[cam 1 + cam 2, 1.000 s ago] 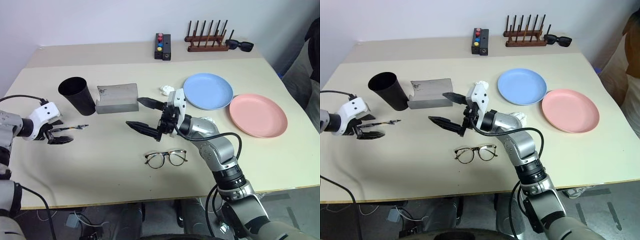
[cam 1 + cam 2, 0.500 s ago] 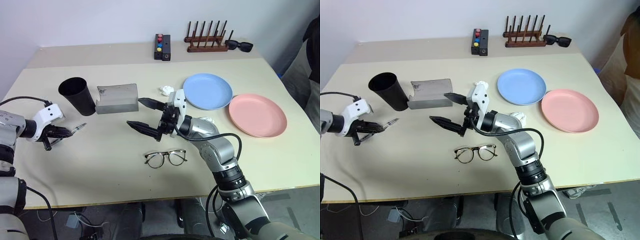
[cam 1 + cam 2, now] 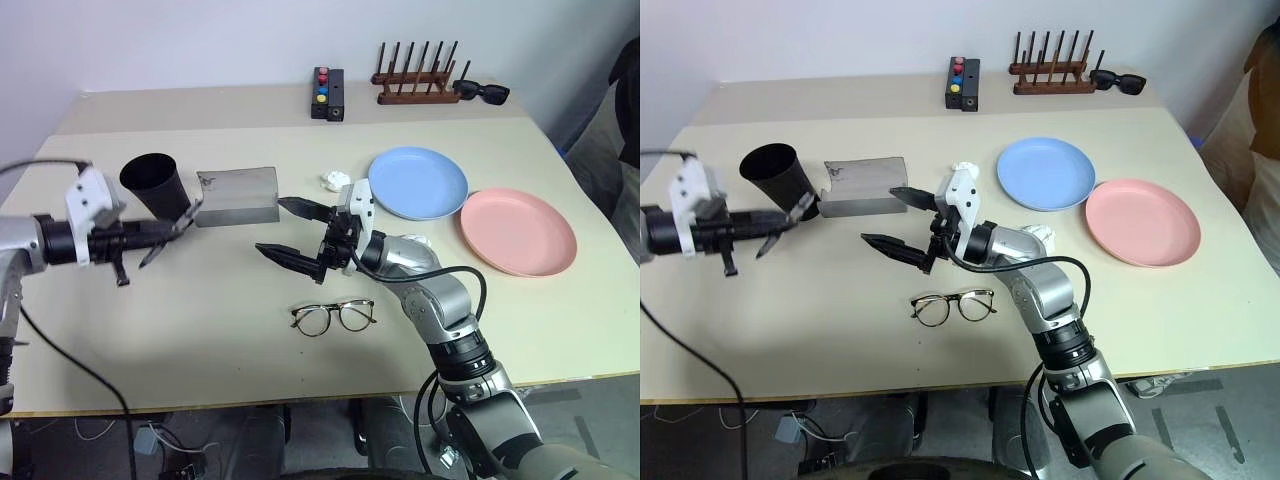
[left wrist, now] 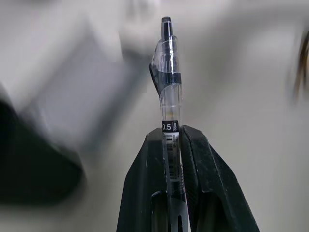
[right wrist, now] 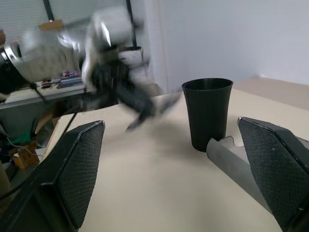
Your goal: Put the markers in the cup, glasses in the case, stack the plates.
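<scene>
The left gripper [image 3: 160, 238] was clamped on a slim pen [image 4: 169, 104], holding it above the table [image 3: 200, 330] just in front of the black tapered cup [image 3: 152, 184]. The left wrist view alone showed the pen's clear barrel and its printed label. The right gripper [image 3: 290, 232] hung with fingers spread wide and empty beside the grey rectangular case [image 3: 236, 196]. Wire-rimmed glasses [image 3: 332, 317] lay below it; the round blue plate [image 3: 417, 182] and pink plate [image 3: 518, 231] sat side by side.

Far edge of the desk [image 3: 200, 330]: small black box with coloured buttons [image 3: 324, 93], wooden peg rack [image 3: 417, 80], black sunglasses [image 3: 482, 93] beside it. Crumpled white scrap [image 3: 331, 180] mid-desk.
</scene>
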Available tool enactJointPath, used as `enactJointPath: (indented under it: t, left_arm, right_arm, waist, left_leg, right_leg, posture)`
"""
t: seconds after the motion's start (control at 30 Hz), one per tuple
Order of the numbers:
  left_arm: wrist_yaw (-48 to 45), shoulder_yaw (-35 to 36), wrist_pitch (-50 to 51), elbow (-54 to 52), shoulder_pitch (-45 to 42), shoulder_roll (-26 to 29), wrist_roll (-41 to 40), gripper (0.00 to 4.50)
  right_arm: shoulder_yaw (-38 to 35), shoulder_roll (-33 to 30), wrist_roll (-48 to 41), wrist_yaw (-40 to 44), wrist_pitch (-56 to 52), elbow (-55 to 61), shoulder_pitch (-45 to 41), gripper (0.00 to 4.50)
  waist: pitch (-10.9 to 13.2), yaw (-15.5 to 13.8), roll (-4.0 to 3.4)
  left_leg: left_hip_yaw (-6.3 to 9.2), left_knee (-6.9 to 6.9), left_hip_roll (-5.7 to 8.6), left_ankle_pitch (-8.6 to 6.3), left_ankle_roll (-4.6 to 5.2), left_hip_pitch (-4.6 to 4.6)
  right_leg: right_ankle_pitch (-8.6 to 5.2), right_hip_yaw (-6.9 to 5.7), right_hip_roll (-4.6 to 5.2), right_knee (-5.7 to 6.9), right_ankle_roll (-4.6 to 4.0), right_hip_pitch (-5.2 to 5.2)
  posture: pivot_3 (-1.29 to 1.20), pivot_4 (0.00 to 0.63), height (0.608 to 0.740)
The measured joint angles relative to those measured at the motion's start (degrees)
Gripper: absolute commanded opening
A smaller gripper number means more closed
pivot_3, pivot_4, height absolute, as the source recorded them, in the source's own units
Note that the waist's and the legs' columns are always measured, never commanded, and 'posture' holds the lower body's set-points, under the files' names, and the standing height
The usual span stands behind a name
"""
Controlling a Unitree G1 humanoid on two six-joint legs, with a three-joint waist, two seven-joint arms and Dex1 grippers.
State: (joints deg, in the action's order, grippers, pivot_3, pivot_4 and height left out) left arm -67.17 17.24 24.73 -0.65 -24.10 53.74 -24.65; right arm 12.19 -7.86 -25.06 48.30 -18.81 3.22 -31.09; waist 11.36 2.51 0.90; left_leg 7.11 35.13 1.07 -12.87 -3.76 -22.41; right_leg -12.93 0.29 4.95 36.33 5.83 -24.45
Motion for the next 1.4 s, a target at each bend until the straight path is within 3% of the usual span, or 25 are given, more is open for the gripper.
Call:
enactJointPath:
  t: [0.13,0.23,0.37,0.6,0.93,1.4]
  left_arm:
    - [14.8,2.7,1.5,-1.7,-8.1,-7.3,-1.1,0.02]
    - [30.0,4.7,-4.2,-0.6,-12.5,-13.9,3.2,0.02]
    - [42.1,4.6,-13.0,2.7,-11.8,-17.4,11.4,0.02]
    - [56.6,4.7,-18.7,4.1,-9.0,-23.5,16.9,0.02]
    - [60.2,4.7,-25.9,8.9,-5.2,-27.8,16.7,0.02]
    - [61.4,4.7,-27.8,12.0,-4.8,-28.6,15.4,0.02]
  right_arm:
    - [-1.1,0.5,-0.1,-0.4,0.5,-0.1,-1.9,4.5]
    - [-1.4,1.4,0.0,-1.0,0.8,-0.1,-2.3,4.5]
    - [-1.4,1.9,0.2,-1.9,1.3,-0.2,-2.3,4.5]
    - [-1.3,3.0,0.8,-3.1,2.5,-0.3,-2.3,4.5]
    - [-1.4,3.6,1.2,-3.3,2.9,-0.8,-2.3,4.5]
    - [-1.3,3.9,1.3,-3.0,2.9,-0.8,-2.2,4.5]
  waist:
    - [0.0,0.1,0.01]
    - [0.0,0.2,0.05]
    - [0.0,0.0,0.05]
    - [-0.1,-0.1,0.09]
    - [-0.1,-0.1,0.1]
    - [-0.1,-0.1,0.1]
  left_leg:
    - [-0.01,0.02,0.0,0.0,-0.01,0.05]
    - [-0.06,0.01,-0.01,0.01,-0.01,0.06]
    - [-0.15,0.01,0.0,0.01,-0.02,0.08]
    - [-0.16,0.04,0.02,0.02,-0.04,0.03]
    - [-0.17,0.03,0.02,0.02,-0.04,0.04]
    - [-0.17,0.03,0.01,0.02,-0.04,0.04]
  right_leg:
    - [0.02,0.04,-0.04,0.03,0.0,0.02]
    - [0.03,0.09,-0.05,0.0,0.01,0.02]
    - [0.03,0.18,-0.05,0.0,0.0,-0.01]
    - [0.07,0.2,-0.04,-0.04,0.05,0.0]
    - [0.07,0.2,-0.04,-0.04,0.04,0.0]
    - [0.07,0.2,-0.04,-0.04,0.04,-0.01]
  posture:
    - [0.0,0.15,0.739]
    - [0.0,0.15,0.739]
    - [0.0,0.15,0.739]
    - [0.0,0.15,0.739]
    - [0.0,0.15,0.739]
    - [0.0,0.15,0.739]
